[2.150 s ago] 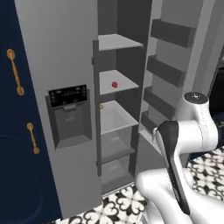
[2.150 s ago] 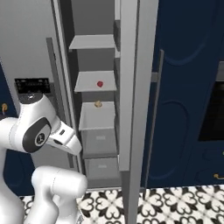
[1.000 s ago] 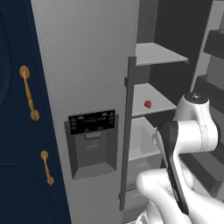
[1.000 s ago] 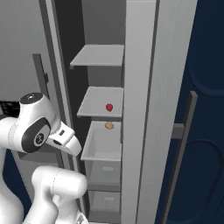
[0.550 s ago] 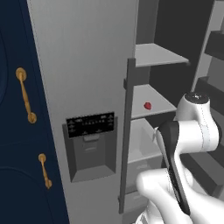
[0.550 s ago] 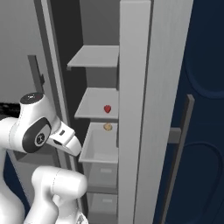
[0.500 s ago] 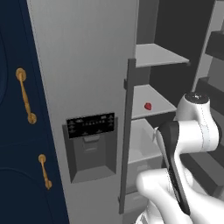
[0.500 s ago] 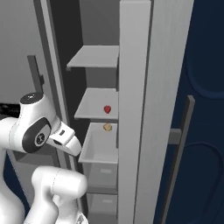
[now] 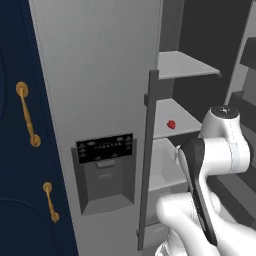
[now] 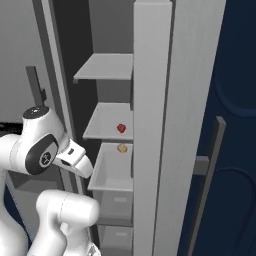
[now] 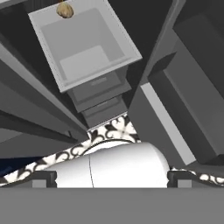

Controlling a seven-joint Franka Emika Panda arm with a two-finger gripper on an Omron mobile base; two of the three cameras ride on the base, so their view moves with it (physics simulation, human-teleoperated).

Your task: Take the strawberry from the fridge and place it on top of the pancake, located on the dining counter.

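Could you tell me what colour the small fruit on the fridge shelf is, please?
The strawberry is bright red, clearest in the right base view.

1. Arm: glossy white rounded shell segments, cylindrical in section.
2. Elbow joint, left base view: dark grey band running lengthwise between the white shells; a round dark grey cap with a lighter rim closes the top end.
3. Joint disc, right base view: round, dark grey, set in the white housing, with a small light mark at its centre.
4. Link beside the disc: white wedge-shaped, carrying one small dark rectangular mark.
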